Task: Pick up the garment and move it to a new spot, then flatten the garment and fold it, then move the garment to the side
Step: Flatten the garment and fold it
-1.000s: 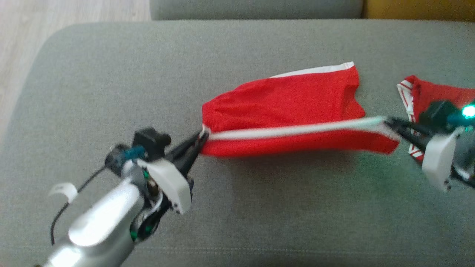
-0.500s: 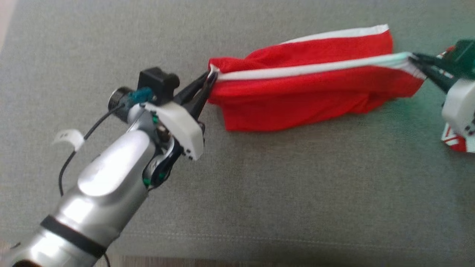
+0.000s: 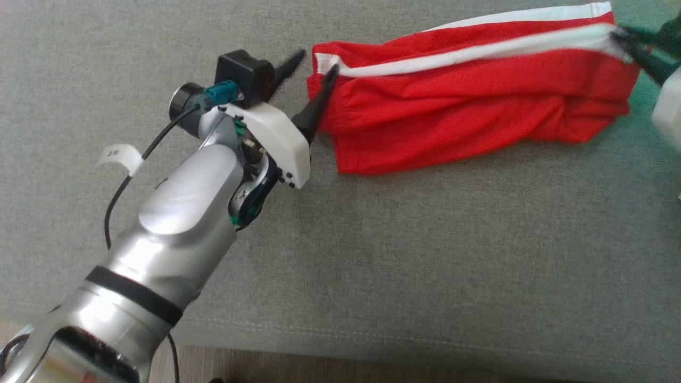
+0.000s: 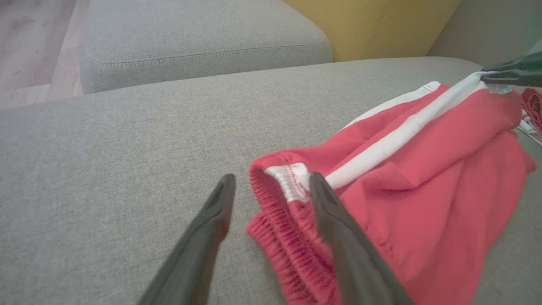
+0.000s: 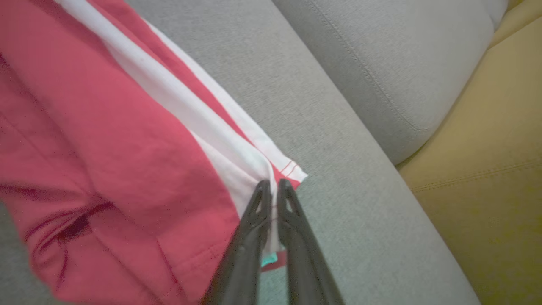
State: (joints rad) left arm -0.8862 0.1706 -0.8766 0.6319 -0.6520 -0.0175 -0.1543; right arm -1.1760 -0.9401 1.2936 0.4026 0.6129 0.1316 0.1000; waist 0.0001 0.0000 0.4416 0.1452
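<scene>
The garment (image 3: 468, 101) is a pair of red shorts with a white side stripe, lying stretched out on the grey sofa seat (image 3: 425, 255). My left gripper (image 3: 315, 63) is open at its waistband end. In the left wrist view the white waistband corner (image 4: 292, 182) sits loose between the spread fingers of my left gripper (image 4: 272, 180). My right gripper (image 3: 620, 38) is shut on the garment's white-striped hem at the far right. The right wrist view has my right gripper (image 5: 271, 186) pinching that hem of the garment (image 5: 106, 127).
A second grey cushion (image 4: 190, 38) and a yellow cushion (image 4: 372, 25) lie beyond the seat. Another red-and-white cloth (image 4: 531, 106) lies past the garment's right end. The seat's front edge (image 3: 372, 340) runs along the bottom, with wooden floor (image 4: 25, 46) to the left.
My left gripper has opened and let go of the waistband, which now rests on the seat. The right gripper still holds the hem. The head camera has shifted.
</scene>
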